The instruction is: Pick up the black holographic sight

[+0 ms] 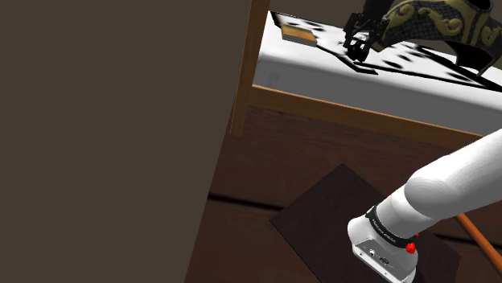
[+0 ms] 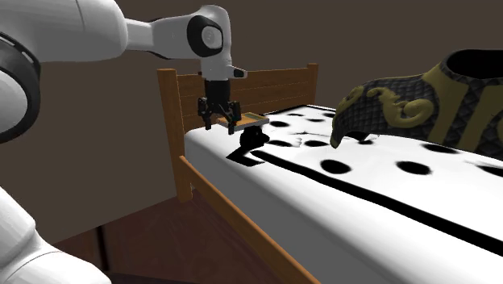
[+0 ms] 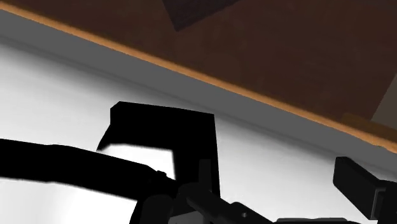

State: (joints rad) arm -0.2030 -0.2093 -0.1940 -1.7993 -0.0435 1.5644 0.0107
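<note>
While the white arm [image 2: 161, 32] reaches out over the corner of the bed [image 2: 347, 218], its black claw [image 2: 220, 123] hangs just above the bed cover. Its two fingers are spread apart and it grips nothing.

The small black sight [image 2: 254, 139] sits on the white cover near the corner of the bed. It is just below the claw and a little toward the second exterior view's right. Claw and sight are close, but they do not touch in that view.

Black spots [image 2: 334, 167] dot the white cover. Just behind the sight lies a flat tan thing [image 2: 251, 120]; I cannot tell what it is. Farther along the bed lies a big dark thing with gold swirls [image 2: 419, 101]. The bed has a wooden frame [image 2: 242, 222] with a tall post [image 2: 168, 113] at the corner.

From the wrist, the black boxy shape on the white cover is part of its pattern, right in front of the hand. One black finger [image 3: 359, 188] pokes up off to its side.

In the shoulder view the claw [image 1: 356, 48] hangs over the white cover of the bed. A dark mat [image 1: 338, 217] lies on the brown floor [image 1: 265, 161] below.
</note>
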